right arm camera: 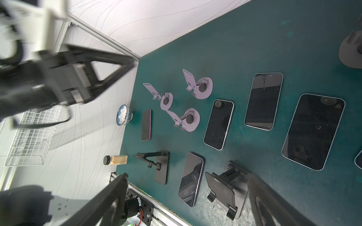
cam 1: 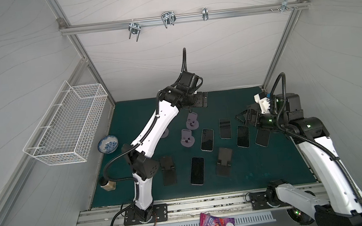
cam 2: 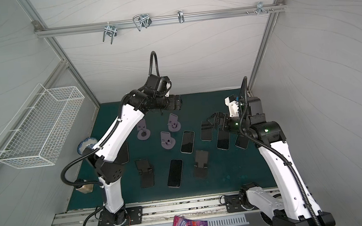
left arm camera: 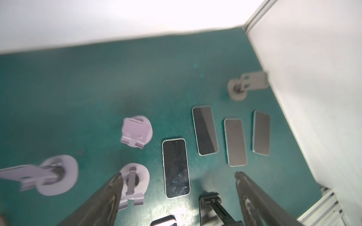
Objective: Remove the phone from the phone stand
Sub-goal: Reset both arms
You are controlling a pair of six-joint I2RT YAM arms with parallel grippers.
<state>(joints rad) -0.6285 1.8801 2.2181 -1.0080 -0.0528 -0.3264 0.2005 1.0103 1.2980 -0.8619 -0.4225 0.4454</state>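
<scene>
Hovers above the middle of the green desk (cam 1: 262, 173) with the left end effector (left arm camera: 178, 174) released, fingers apart, nothing between them. Holds the right end effector (right arm camera: 188, 176) over the desk's right side, likewise spread wide and empty. Shows a phone (cam 1: 207, 139) lying flat, screen up, just beside a purple stand (cam 1: 187, 138), and another phone (cam 1: 197, 171) flat between a black stand (cam 1: 167, 170) and a second black stand (cam 1: 223, 162). Cannot tell which phone the task means.
</scene>
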